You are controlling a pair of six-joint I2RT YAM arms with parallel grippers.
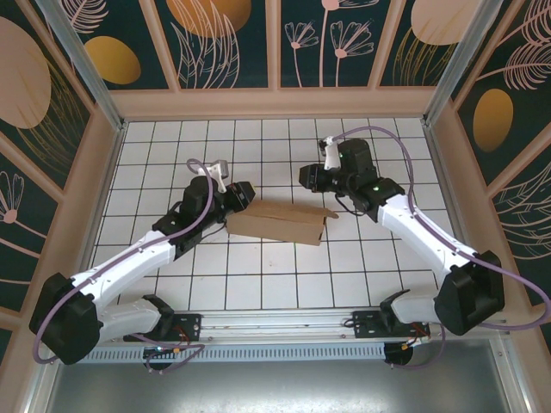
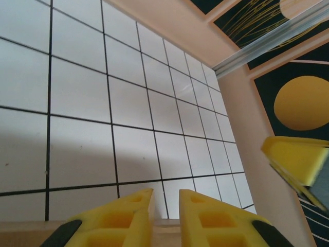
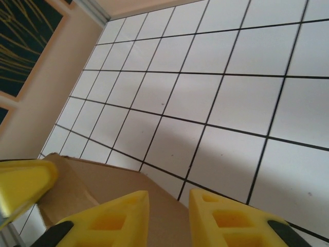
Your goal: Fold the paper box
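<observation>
White arms (image 1: 129, 262), black joints (image 1: 469, 297), purple cables (image 1: 39, 331)

Brown paper box (image 1: 280, 224) on gridded table (image 1: 284, 284)

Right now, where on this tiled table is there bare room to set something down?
Free: the tiles between the back wall and the cardboard box, and the strip between the box and the rail holding the arms. Crowded: the middle, where the left gripper and right gripper sit by the box's far edge.
</observation>
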